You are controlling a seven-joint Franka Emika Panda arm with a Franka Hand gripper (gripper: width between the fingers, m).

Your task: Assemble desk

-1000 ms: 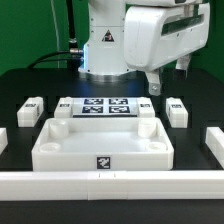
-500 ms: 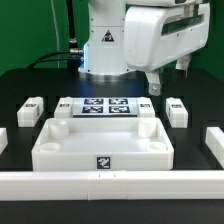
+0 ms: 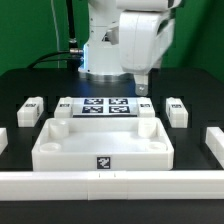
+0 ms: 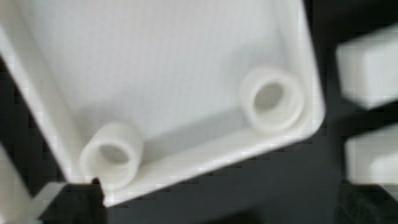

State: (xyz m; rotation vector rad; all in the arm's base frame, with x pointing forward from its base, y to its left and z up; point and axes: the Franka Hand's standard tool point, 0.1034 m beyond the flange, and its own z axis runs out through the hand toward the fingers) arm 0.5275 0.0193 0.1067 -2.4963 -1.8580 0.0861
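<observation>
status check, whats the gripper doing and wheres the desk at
gripper open, empty, raised clear of the desk top. desk top lying flat, visible sockets empty. legs loose beside it. nothing blocking.

desk slab [image 4: 151, 70] blurred, partly cropped

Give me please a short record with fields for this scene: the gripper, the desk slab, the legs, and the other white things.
gripper: open, holds nothing, hangs behind the desk slab
desk slab: lies flat in the middle, rim up
sockets: two show in the wrist view, both empty
legs: loose, two on each side in the exterior view, none fitted
marker board: behind the slab
rail: in front of the slab
</observation>
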